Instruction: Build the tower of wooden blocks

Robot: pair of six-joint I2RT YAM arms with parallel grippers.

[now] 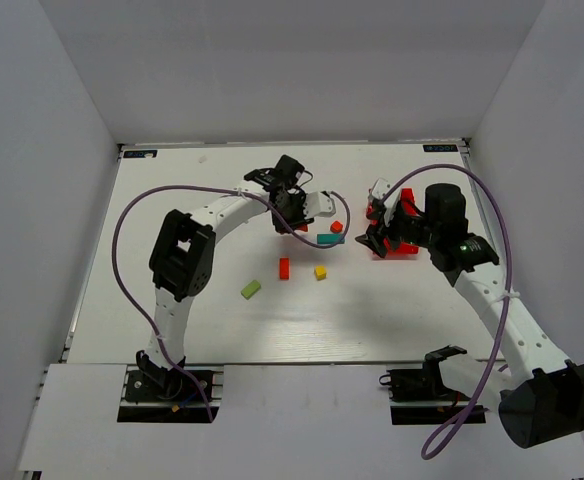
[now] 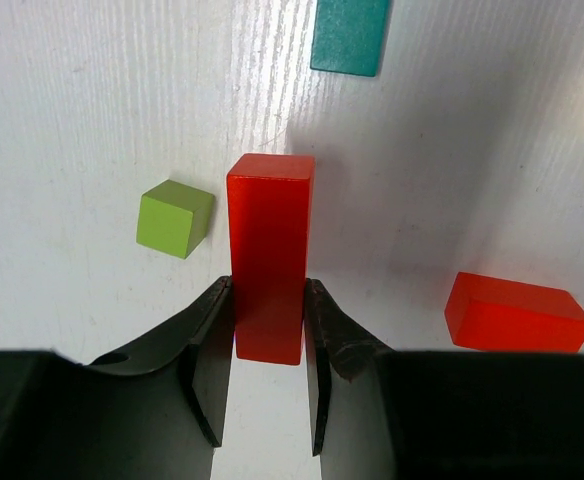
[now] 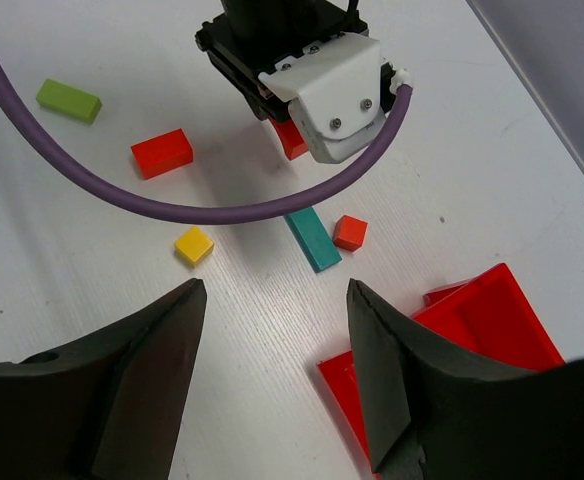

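My left gripper [image 2: 269, 295] is shut on a red bar block [image 2: 269, 240], held lengthwise just above the table; in the top view this gripper [image 1: 294, 210] is at the middle back. Loose blocks lie apart, none stacked: a teal bar [image 1: 325, 240], a small orange-red cube [image 1: 336, 227], a red bar [image 1: 284, 268], a yellow cube [image 1: 320, 271] and a lime green bar [image 1: 250, 289]. My right gripper [image 3: 277, 287] is open and empty, above the edge of the red bin to the right of the blocks. The right wrist view shows the held red block [image 3: 290, 138] under the left gripper.
A red plastic bin [image 1: 400, 243] lies under and beside the right gripper, also in the right wrist view [image 3: 492, 320]. The left arm's purple cable [image 3: 172, 205] loops over the blocks. White walls enclose the table on three sides.
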